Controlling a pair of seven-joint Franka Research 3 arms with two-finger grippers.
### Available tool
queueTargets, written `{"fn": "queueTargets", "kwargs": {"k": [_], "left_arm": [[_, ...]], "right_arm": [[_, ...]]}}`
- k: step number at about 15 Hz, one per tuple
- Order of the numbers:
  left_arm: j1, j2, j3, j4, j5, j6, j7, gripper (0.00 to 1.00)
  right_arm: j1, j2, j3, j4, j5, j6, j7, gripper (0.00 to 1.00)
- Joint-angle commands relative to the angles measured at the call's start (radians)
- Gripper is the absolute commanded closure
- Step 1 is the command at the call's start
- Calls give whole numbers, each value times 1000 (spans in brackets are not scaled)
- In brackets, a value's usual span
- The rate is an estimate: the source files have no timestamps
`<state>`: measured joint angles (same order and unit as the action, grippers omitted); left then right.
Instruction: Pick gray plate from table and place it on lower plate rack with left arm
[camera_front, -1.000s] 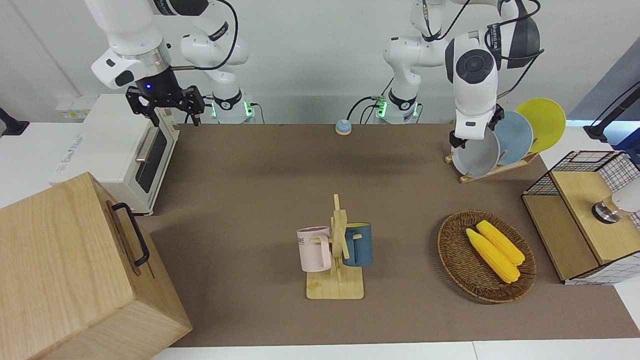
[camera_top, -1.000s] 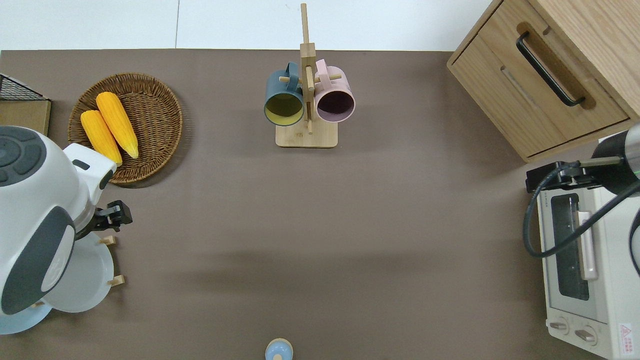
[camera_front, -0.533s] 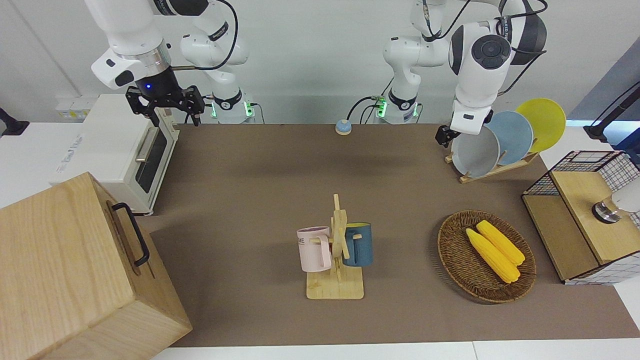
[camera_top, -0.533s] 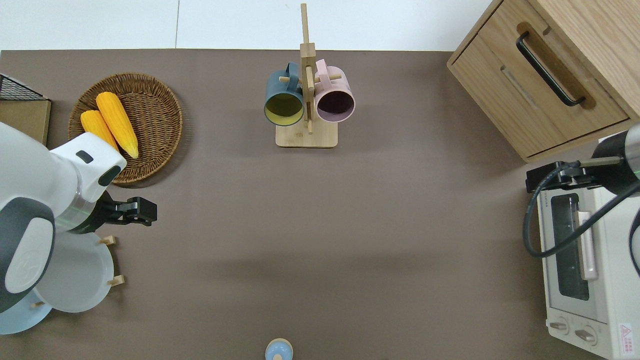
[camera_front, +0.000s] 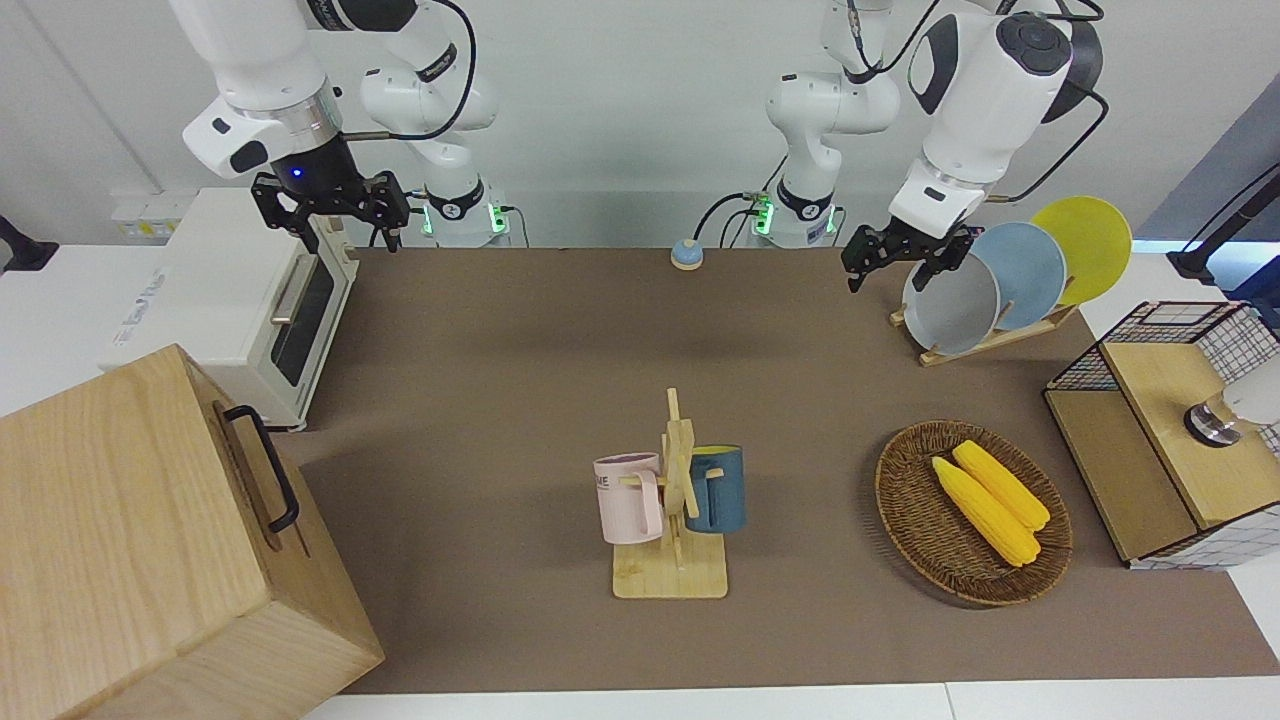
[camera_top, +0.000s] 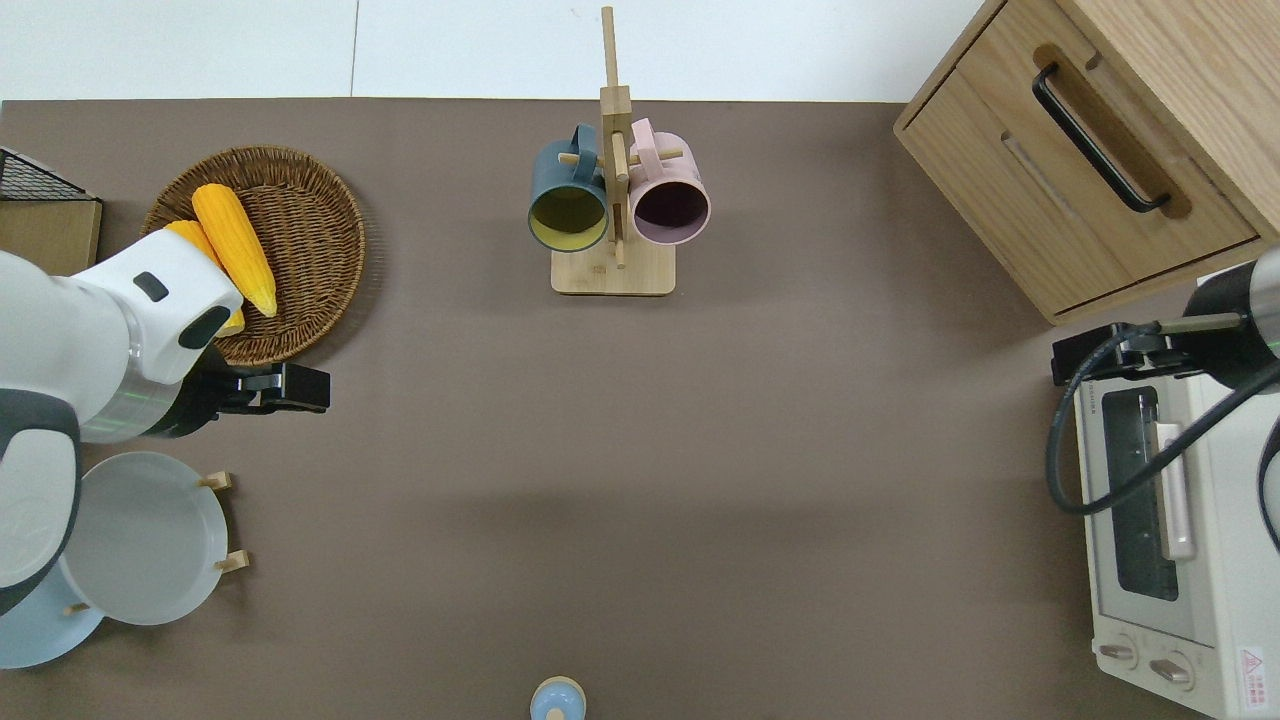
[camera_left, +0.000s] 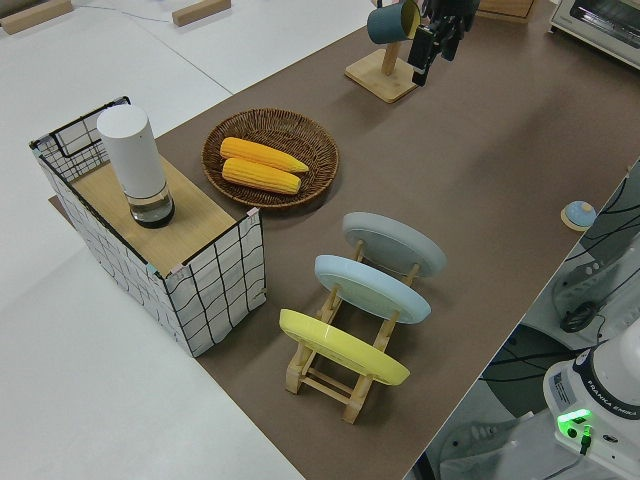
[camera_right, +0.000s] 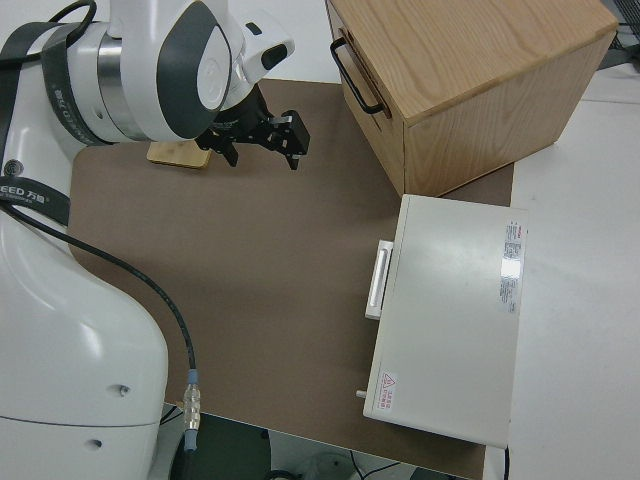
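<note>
The gray plate (camera_front: 950, 305) leans in the lowest slot of the wooden plate rack (camera_front: 1000, 336), the slot farthest from the robots. It also shows in the overhead view (camera_top: 145, 540) and the left side view (camera_left: 393, 245). The light blue plate (camera_front: 1030, 270) and the yellow plate (camera_front: 1090, 245) fill the slots above it. My left gripper (camera_front: 900, 265) is open and empty, up in the air. In the overhead view it (camera_top: 300, 388) is over bare table between the rack (camera_top: 215, 481) and the basket. My right gripper (camera_front: 330, 225) is open and parked.
A wicker basket (camera_front: 905, 520) with two corn cobs lies farther from the robots than the rack. A mug stand (camera_front: 675, 520) with two mugs stands mid-table. A toaster oven (camera_front: 230, 290) and a wooden cabinet (camera_front: 130, 540) are at the right arm's end, a wire crate (camera_front: 1160, 430) at the left arm's end.
My left gripper has left the gray plate's rim, risen and moved toward the middle of the table. The gray plate stays in the rack. The right arm has not moved.
</note>
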<state>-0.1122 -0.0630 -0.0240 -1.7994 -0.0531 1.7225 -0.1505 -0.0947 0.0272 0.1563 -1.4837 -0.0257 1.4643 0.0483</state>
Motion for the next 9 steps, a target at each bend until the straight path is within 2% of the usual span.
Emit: {"fn": "queueTargets", "kwargs": {"k": [1, 5, 9], "left_arm": [[14, -7, 28, 15, -10, -29, -23, 2], [14, -17, 32, 8, 50, -43, -21, 2], [16, -15, 32, 6, 49, -41, -21, 2]], "right_arm": [[7, 0, -6, 6, 3, -2, 4, 17], [7, 0, -6, 6, 3, -1, 4, 17], [7, 0, -6, 6, 3, -1, 4, 17]]}}
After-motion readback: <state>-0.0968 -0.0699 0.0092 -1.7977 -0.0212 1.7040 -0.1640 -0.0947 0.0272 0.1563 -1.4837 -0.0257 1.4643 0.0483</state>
